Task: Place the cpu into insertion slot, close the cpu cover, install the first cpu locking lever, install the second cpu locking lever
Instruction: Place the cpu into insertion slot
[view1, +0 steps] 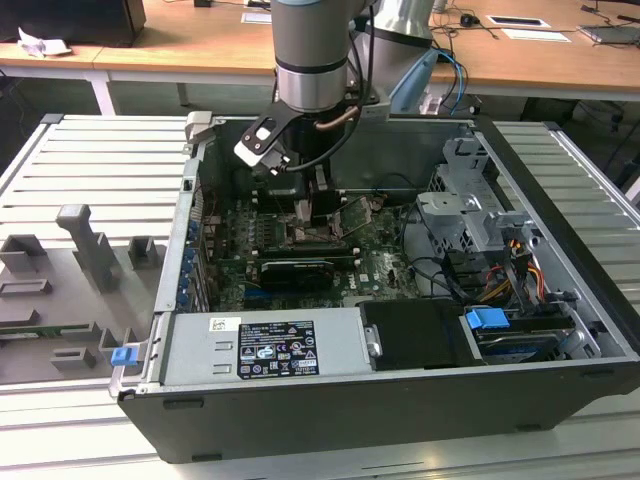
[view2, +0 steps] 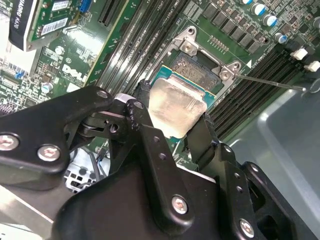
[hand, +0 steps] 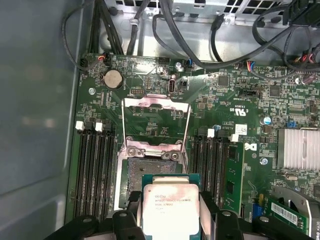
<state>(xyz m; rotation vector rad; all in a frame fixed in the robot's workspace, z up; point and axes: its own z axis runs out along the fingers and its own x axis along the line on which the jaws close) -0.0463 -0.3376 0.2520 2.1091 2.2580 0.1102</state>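
Open computer case (view1: 300, 435) on slatted bench (view1: 60, 160): over the green motherboard (hand: 235, 100), the arm's gripper (view2: 172, 112) has its jaws pinching the cpu (hand: 170, 205) by opposite edges. The cpu cover (hand: 156, 104) lies swung back, the dark insertion slot (hand: 137, 172) bare. Placement appears in hand, demanding a level, squared seating. The silvery-topped, green-rimmed chip overlaps one slot edge, apparently unseated.
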